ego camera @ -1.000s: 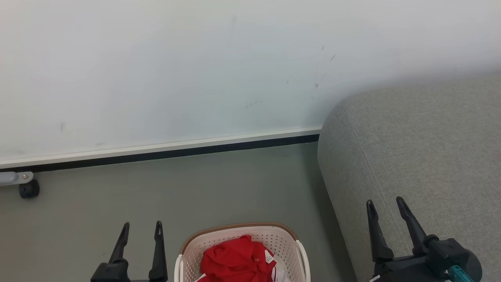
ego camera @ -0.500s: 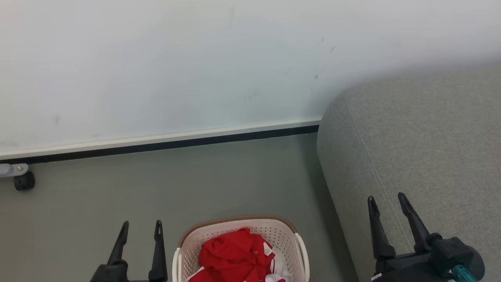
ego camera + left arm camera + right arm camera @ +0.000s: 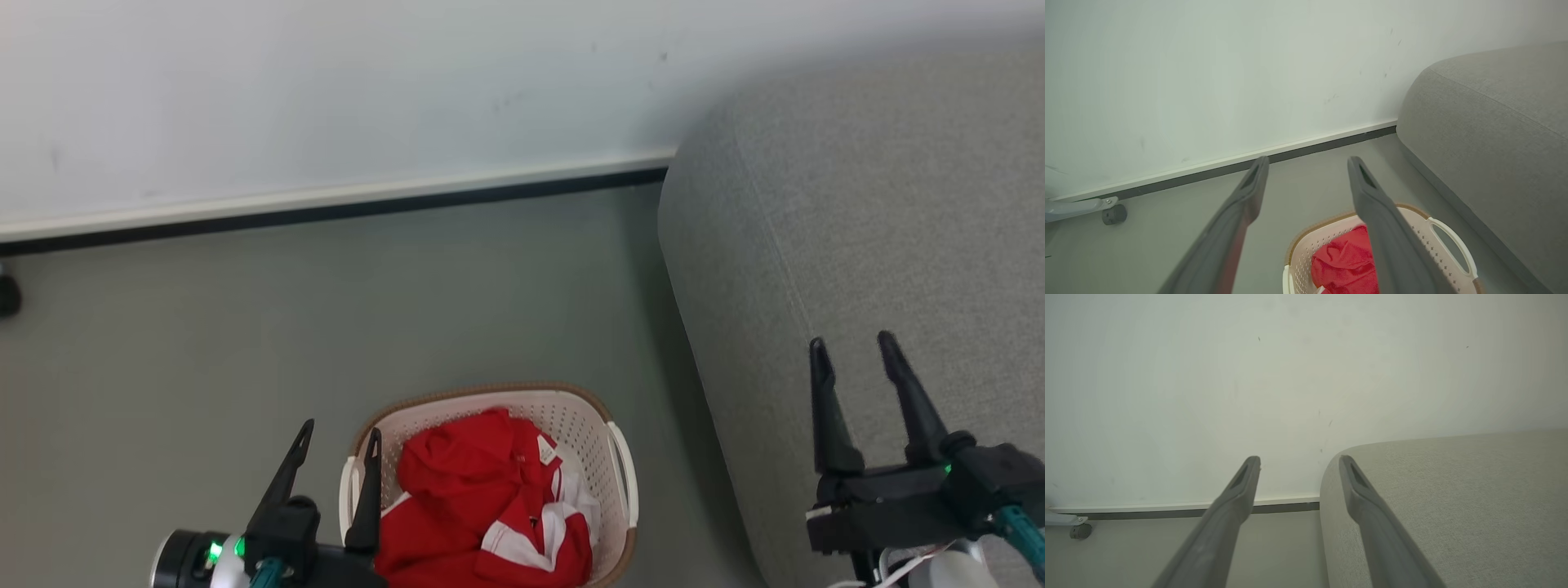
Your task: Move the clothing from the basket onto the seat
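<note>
Red clothing [image 3: 482, 506] with white trim lies bunched in the cream basket [image 3: 571, 408] on the floor at the bottom centre of the head view. My left gripper [image 3: 339, 433] is open and empty, its right finger over the basket's left rim. The left wrist view shows the basket [image 3: 1425, 228] and the clothing [image 3: 1345, 265] below my open left gripper [image 3: 1308, 163]. The grey seat [image 3: 882, 245] rises on the right. Above its near edge my right gripper [image 3: 849, 343] is open and empty. In the right wrist view my right gripper [image 3: 1298, 461] points past the seat [image 3: 1453, 498] toward the wall.
A pale wall [image 3: 326, 90] with a white and black skirting strip [image 3: 326, 204] runs behind. Grey floor [image 3: 245, 327] spreads left of the basket. A black caster [image 3: 1113, 214] on a metal leg stands by the wall at the far left.
The head camera has tilted down, so the whole picture shifted up. My left gripper has moved right, to the basket's left rim. My right gripper has moved a little further right over the seat.
</note>
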